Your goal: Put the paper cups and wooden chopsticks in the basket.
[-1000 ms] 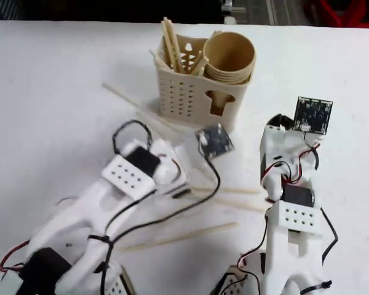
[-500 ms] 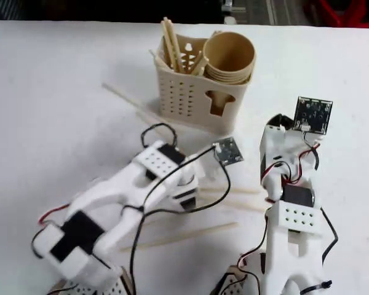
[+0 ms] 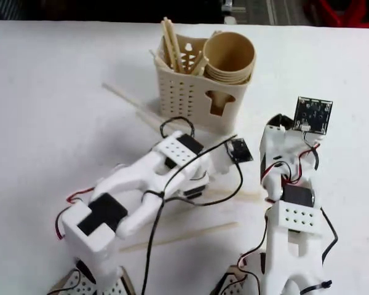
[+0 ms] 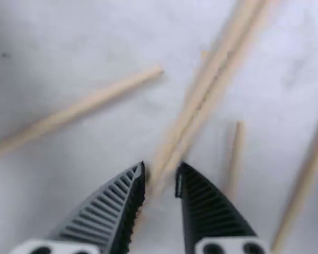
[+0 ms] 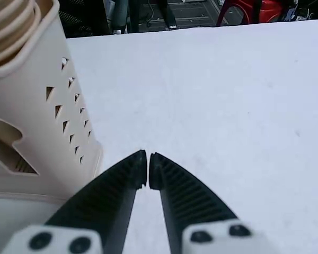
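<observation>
1. My left claw [image 4: 160, 177] hangs low over the middle of the white table [image 3: 49, 92]. Its ribbed black tips are spread only a little.
2. A pair of pale wooden chopsticks [image 4: 201, 106] lies side by side on the table. One end of the pair runs into the gap between my tips. I judge that I am straddling them, not yet squeezing.
3. These sticks look light, stiff and thin, and smooth enough to roll or to scissor apart under pressure. I would close near that end with the grip square across both, so that neither squirts out.
4. A single loose chopstick [image 4: 79, 108] lies apart from the pair, off to one side. Shorter stick ends show on the other side, near the pair but not touching it.
5. The beige perforated plastic basket [image 3: 181, 98] stands near the far edge of the table, about midway along it. It already holds a stack of tan paper cups [image 3: 229, 58] and a bundle of upright chopsticks [image 3: 171, 43].
6. Another long chopstick [image 3: 184, 235] lies toward the near edge, and one more slim chopstick [image 3: 126, 100] lies just beside the basket.
7. My right claw [image 5: 147, 170] is pressed together on nothing, close beside the basket wall.
</observation>
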Motion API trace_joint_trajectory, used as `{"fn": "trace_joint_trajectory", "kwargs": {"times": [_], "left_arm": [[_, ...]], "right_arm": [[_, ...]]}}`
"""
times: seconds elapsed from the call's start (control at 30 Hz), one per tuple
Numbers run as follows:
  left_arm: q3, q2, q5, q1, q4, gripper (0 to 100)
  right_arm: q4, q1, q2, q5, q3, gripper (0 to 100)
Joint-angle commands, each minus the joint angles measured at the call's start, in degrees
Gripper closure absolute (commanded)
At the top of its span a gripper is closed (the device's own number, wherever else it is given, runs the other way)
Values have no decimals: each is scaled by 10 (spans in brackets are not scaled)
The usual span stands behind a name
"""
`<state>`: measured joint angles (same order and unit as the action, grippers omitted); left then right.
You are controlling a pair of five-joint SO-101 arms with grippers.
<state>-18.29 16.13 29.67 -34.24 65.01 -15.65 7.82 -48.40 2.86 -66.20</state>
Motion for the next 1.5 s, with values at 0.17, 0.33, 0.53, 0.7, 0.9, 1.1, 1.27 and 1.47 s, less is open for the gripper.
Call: {"fn": "trace_joint_trajectory", "kwargs": {"times": [0.17, 0.33, 0.53, 0.7, 0.9, 1.1, 1.27, 1.47], "left_arm": [[17, -4, 7, 0, 62, 978], [-4, -6, 7, 0, 76, 978], [-98, -77, 38, 0, 19, 978], [-129, -151, 36, 0, -15, 970], [-127, -153, -19, -1, -68, 840], [-123, -153, -35, -18, -109, 812], [-123, -153, -37, -26, -140, 812], [-123, -153, -41, -26, -173, 812]], "right_arm": [[11, 7, -20, -4, 31, 974], [11, 7, -20, -4, 31, 974], [11, 7, -20, -4, 31, 974], [11, 7, -20, -4, 31, 974], [11, 7, -20, -4, 31, 974], [11, 7, -20, -4, 31, 974], [11, 7, -20, -4, 31, 974], [11, 7, -20, -4, 31, 974]]}}
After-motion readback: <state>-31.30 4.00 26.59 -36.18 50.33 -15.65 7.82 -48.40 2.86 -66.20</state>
